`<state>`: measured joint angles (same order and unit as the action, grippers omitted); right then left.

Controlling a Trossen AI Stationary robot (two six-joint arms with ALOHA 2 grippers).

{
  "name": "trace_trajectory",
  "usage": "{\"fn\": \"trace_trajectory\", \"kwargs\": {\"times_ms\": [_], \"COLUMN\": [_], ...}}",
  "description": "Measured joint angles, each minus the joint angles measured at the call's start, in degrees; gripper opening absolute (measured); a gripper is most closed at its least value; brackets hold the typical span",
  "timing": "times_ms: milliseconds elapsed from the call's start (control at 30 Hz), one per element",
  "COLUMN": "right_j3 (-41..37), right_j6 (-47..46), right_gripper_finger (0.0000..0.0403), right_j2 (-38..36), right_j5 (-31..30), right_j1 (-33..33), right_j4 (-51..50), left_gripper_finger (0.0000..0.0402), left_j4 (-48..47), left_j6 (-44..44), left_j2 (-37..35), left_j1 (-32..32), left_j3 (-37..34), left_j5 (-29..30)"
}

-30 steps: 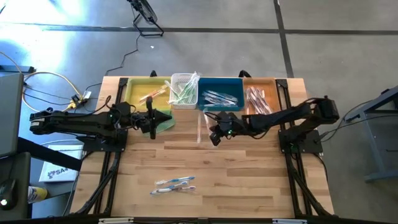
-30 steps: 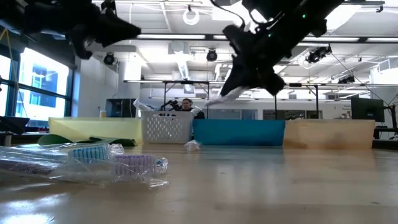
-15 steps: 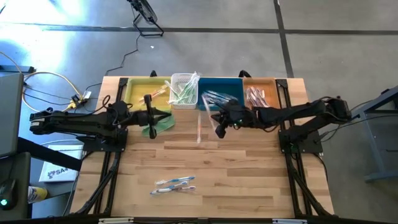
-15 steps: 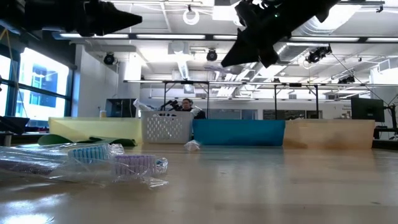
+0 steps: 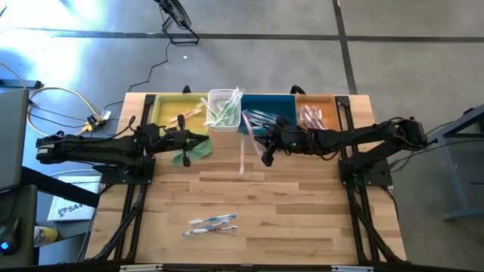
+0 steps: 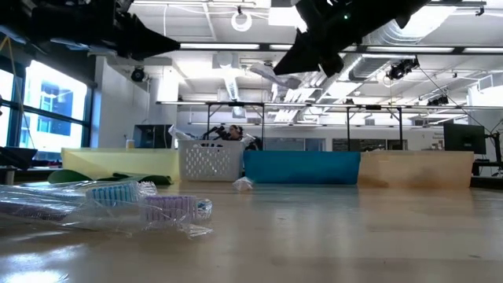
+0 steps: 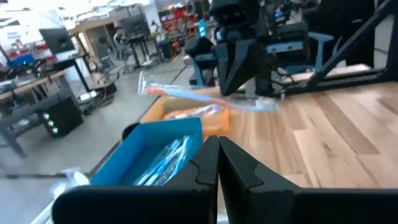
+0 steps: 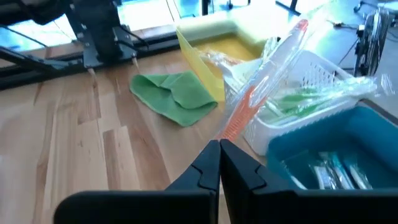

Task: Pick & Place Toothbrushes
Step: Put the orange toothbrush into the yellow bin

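Holding a wrapped orange toothbrush (image 8: 268,79) by its handle, the right gripper (image 5: 265,156) hovers beside the bins at the surface's far edge, jaws pinched on it. Light, crinkly and slippery (mid-handle grips best). Left gripper (image 5: 184,143) waits closed, empty.

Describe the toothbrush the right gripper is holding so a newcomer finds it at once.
Start at the row of bins along the table's far edge and find the blue bin. Just before it the right gripper hangs shut in the air. The orange-handled toothbrush it pinches is the only one lifted; the others lie in bins or on the table.
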<state>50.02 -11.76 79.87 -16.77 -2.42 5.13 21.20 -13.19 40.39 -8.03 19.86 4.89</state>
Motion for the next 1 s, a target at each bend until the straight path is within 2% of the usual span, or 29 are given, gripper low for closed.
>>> {"fn": "trace_trajectory", "kwargs": {"times_ms": [100, 300, 567, 667, 833, 1000], "right_j3": [0.0, 0.0, 0.0, 0.0, 0.0, 0.0], "right_j6": [1.5, 4.4, 7.7, 8.9, 9.7, 10.6], "right_gripper_finger": [0.0003, 0.0003, 0.0003, 0.0003, 0.0003, 0.0003], "right_j2": [0.0, 0.0, 0.0, 0.0, 0.0, 0.0], "right_j5": [0.0, 0.3, 0.4, 0.4, 0.4, 0.4], "right_j1": [0.0, 0.1, 0.3, 0.3, 0.3, 0.3], "right_j4": [2.3, 5.8, 8.0, 9.2, 9.7, 9.7], "left_gripper_finger": [0.0001, 0.0001, 0.0, 0.0, 0.0002, 0.0039], "left_j4": [-0.1, -0.3, 2.6, 3.4, 7.7, 16.1], "left_j6": [2.1, 7.1, 13.2, 15.4, 14.1, 12.2], "left_j2": [0.0, 0.0, 0.8, 1.9, 6.3, 11.9], "left_j1": [-3.1, -11.3, -17.6, -18.3, -18.2, -18.2], "left_j3": [0.0, 0.0, 0.0, 0.0, 0.0, 0.0], "left_j5": [-2.3, -11.6, -22.5, -22.7, -19.4, -19.4]}}
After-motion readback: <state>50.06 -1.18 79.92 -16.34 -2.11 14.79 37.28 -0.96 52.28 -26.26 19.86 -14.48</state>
